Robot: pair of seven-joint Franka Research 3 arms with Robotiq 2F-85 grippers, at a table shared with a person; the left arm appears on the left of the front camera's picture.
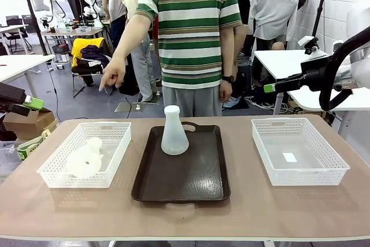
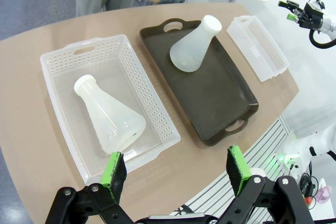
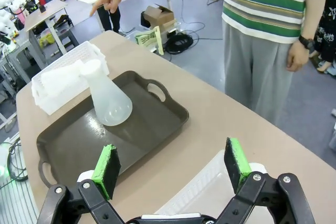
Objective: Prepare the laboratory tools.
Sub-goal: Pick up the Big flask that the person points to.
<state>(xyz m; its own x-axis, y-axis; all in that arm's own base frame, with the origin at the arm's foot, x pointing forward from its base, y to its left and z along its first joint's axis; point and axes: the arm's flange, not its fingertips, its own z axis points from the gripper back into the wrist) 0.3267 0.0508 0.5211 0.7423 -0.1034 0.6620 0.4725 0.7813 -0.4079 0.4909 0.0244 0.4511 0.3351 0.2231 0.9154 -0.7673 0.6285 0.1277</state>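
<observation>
My left gripper (image 2: 175, 157) and right gripper (image 3: 170, 150) had jaws released; I judged the frosted-white conical flask (image 2: 110, 119) left of the dark-brown rectangular tray (image 2: 220, 93) best pinched at its neck.

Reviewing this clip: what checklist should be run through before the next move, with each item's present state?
1. Left hand open, nothing between its fingers: ok.
2. Right hand open, nothing held: ok.
3. Lying flask reachable: ok. It lies on its side in the left basket, uncovered, below the left hand.
4. Upright flask stable: ok. It stands on its base on the dark tray.
5. Person's pointing hand clear of the baskets: ok. It is raised beyond the table's far edge.
6. Which flask the finger singles out: cannot tell. It aims towards the left basket's side.
</observation>
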